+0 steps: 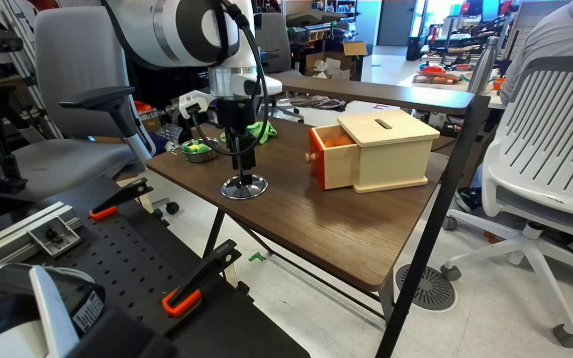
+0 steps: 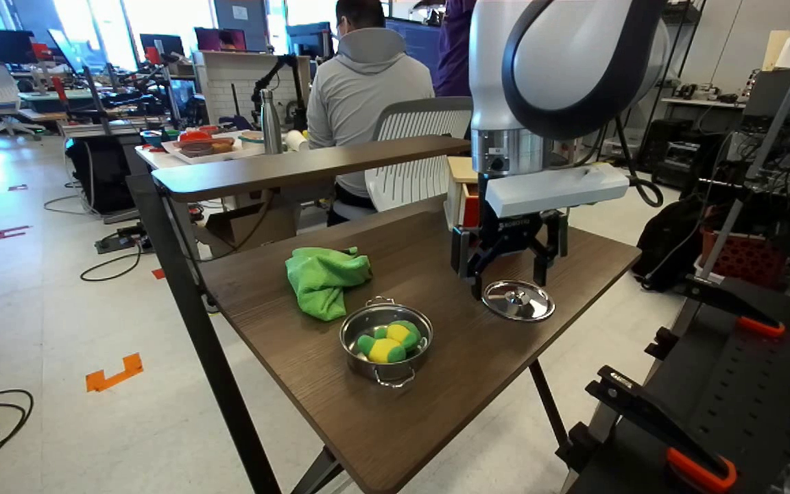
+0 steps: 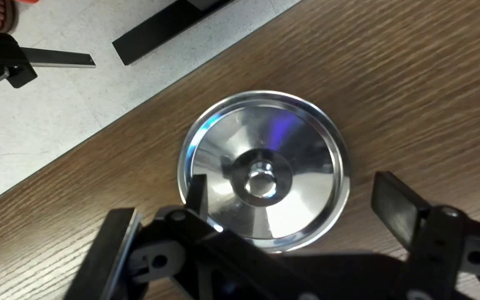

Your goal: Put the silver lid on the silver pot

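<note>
The silver lid (image 1: 231, 191) lies flat on the brown table, knob up, near the table's edge; it also shows in an exterior view (image 2: 522, 305) and in the wrist view (image 3: 302, 166). My gripper (image 2: 509, 280) is open and points down just above the lid. In the wrist view the gripper (image 3: 292, 187) has one finger over the lid's rim and the other outside it, with the knob between and slightly ahead of them. It holds nothing. The silver pot (image 2: 362, 365) stands uncovered on the table, apart from the lid, with green and yellow soft things inside; it also shows in an exterior view (image 1: 199, 157).
A green cloth (image 2: 326, 278) lies beside the pot. A wooden box (image 1: 391, 161) with its orange-fronted drawer (image 1: 318, 161) pulled out stands on the table. A raised shelf (image 1: 366, 92) runs along one side. A black perforated board (image 1: 132, 268) with clamps is near the table.
</note>
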